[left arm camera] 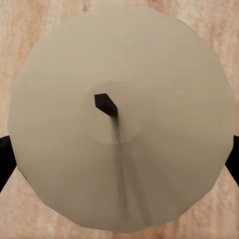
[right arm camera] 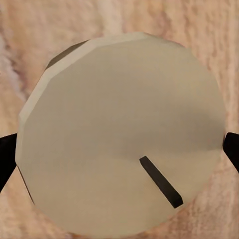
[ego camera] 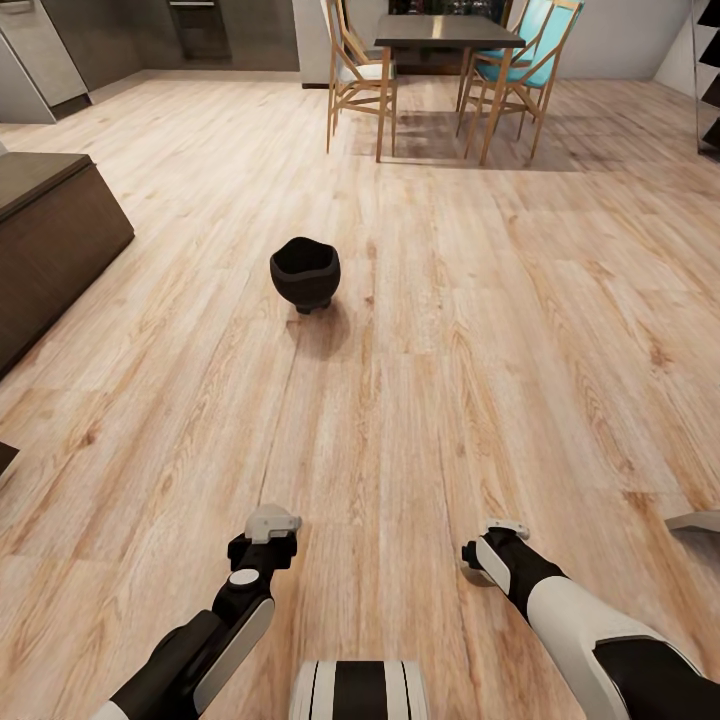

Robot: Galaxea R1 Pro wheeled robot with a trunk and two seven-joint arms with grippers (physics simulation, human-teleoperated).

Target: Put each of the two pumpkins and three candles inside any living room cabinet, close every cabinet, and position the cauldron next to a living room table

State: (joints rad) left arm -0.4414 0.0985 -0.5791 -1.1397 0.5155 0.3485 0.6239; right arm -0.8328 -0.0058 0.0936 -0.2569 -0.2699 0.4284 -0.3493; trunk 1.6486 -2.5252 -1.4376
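Observation:
A black cauldron [ego camera: 305, 272] stands on the wood floor ahead of me, apart from both arms. The long, low dark brown cabinet [ego camera: 50, 225] runs along the left edge. My left gripper [ego camera: 272, 528] is shut on a cream candle [left arm camera: 159, 69] with a dark wick, its black fingers [left arm camera: 5, 162] at the candle's sides. My right gripper [ego camera: 497, 545] is shut on a second cream candle [right arm camera: 124, 94], fingers [right arm camera: 232, 149] likewise at its rim. Both grippers hang low near the floor in front of my base. The pumpkins are out of view.
A dark dining table [ego camera: 447, 32] with wooden chairs [ego camera: 360, 80] stands at the back. Grey kitchen units [ego camera: 40, 55] sit at the far left. A grey edge [ego camera: 695, 521] pokes in at the right, and a dark corner [ego camera: 5, 456] at the left.

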